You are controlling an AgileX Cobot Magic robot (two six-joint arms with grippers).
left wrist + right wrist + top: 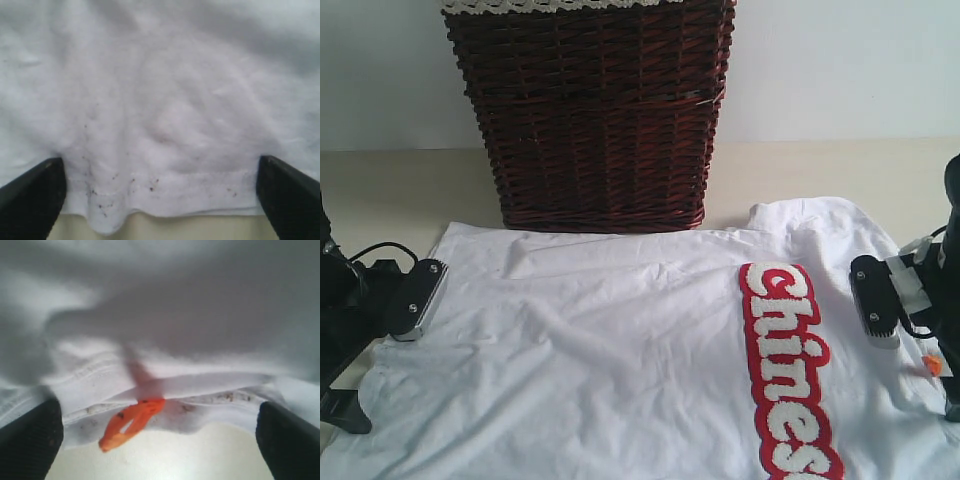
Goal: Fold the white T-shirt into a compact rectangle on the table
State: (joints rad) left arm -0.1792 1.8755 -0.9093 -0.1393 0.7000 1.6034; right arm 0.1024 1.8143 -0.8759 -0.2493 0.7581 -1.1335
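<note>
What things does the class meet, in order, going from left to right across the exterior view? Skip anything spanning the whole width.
left gripper → wicker basket → red-outlined lettering on the white T-shirt → right gripper

T-shirt (600,340) spread on table (400,185), basket (590,110) standing on table just behind it

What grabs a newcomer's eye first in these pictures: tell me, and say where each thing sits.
The thick red lettering on the white T-shirt stands out first, toward the right of the exterior view. Behind the shirt, on the table, stands a dark wicker basket. The left gripper is open over the hem, the right gripper open at the collar's orange tag.
</note>
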